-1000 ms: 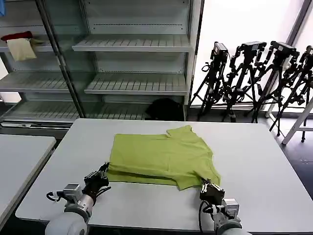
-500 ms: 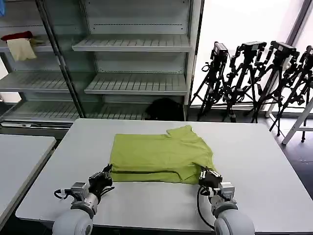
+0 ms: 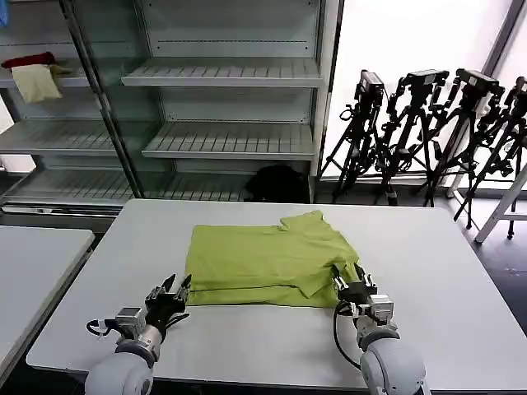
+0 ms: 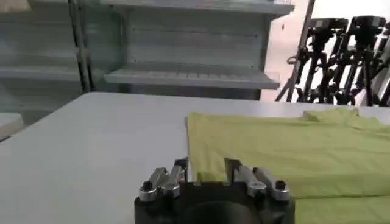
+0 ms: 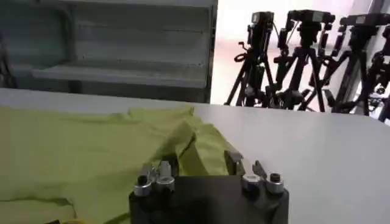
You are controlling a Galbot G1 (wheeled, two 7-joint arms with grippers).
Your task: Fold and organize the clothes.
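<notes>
My T-shirt (image 3: 272, 259) is lying folded flat in the middle of the table (image 3: 436, 271), a bit nearer the back edge, but I can reach it with both arms. I am holding my left gripper (image 3: 171, 294) low by the shirt's front left corner, fingers spread with nothing between them, ready to slide under. I am holding my right gripper (image 3: 350, 285) at the front right corner, fingers spread around the floppy sleeve (image 5: 204, 149), so I can tuck it in neatly.
</notes>
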